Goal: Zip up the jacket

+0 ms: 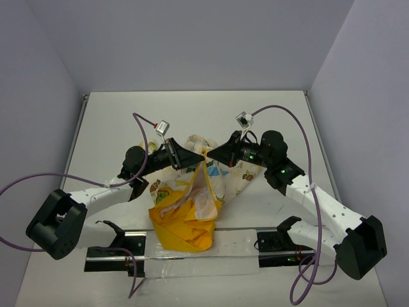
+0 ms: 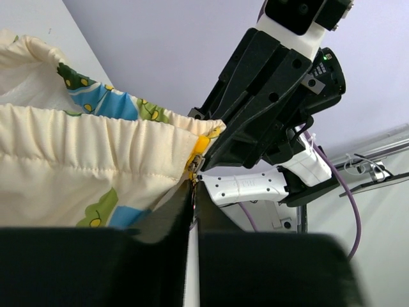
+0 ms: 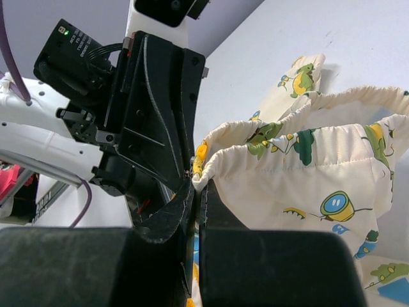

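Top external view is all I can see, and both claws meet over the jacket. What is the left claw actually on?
Observer: In the left wrist view, the left claw is closed to a slit at what looks like a small metal zipper piece, just under the yellow corner of the jacket hem.
Operator: And the right claw?
Observer: In the right wrist view, the right claw is shut on the gathered cream hem corner, close beside the left claw.

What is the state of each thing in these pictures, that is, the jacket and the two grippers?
the jacket: lifted by its gathered hem, the rest sagging below, yellow lining showing, front looks unzipped.
left gripper: shut on the jacket at the hem corner.
right gripper: shut on the jacket at the hem, facing the left gripper.
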Controlling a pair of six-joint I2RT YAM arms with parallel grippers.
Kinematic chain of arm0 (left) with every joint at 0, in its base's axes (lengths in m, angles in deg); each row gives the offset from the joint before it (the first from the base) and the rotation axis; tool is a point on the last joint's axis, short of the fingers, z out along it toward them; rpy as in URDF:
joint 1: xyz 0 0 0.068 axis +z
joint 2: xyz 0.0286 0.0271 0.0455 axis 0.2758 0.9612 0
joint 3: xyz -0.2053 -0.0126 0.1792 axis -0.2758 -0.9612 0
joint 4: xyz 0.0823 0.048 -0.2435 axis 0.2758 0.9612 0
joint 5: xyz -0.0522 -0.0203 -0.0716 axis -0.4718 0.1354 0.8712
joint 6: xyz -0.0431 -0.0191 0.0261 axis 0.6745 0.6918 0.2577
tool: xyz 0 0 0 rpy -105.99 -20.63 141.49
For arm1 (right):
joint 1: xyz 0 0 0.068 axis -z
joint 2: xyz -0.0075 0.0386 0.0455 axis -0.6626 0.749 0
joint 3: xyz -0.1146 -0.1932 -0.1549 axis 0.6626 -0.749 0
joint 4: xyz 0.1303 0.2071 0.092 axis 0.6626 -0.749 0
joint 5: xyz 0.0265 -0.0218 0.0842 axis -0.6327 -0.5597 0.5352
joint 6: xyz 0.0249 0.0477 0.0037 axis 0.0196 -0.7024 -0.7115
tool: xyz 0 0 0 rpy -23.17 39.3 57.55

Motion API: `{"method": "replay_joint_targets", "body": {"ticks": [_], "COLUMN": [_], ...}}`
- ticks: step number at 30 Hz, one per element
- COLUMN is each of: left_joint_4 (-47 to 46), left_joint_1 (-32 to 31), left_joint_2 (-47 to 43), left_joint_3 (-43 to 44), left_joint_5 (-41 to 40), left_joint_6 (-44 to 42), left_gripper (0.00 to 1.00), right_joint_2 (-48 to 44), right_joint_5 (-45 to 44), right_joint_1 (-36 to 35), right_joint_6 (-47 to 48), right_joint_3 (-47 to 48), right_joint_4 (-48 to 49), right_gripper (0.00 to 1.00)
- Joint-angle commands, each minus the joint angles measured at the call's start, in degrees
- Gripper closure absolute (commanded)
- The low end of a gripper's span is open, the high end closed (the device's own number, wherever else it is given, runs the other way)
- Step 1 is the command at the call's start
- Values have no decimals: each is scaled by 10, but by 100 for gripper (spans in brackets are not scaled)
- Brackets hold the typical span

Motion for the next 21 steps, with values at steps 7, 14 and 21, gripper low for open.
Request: {"method": "replay_joint_targets", "body": {"ticks": [7, 14, 21], "left_joint_4": [-14, 30, 33], "left_joint_1": [1, -8, -14], "left_joint_2": [-16, -18, -14], "left_joint_3": [-6, -2, -20], "left_joint_5": [1, -5, -18], "left_joint_6": [1, -9, 0], "left_gripper": [100, 100, 100], "right_joint_2": [-8, -7, -5], "right_joint_5": [-22, -76, -132], "right_joint_1": [1, 0, 1], "right_joint_6": [-33, -41, -24], "right_joint_3": [8, 15, 45], "right_joint_4": [93, 123, 116], "right_gripper": [100, 100, 100]}}
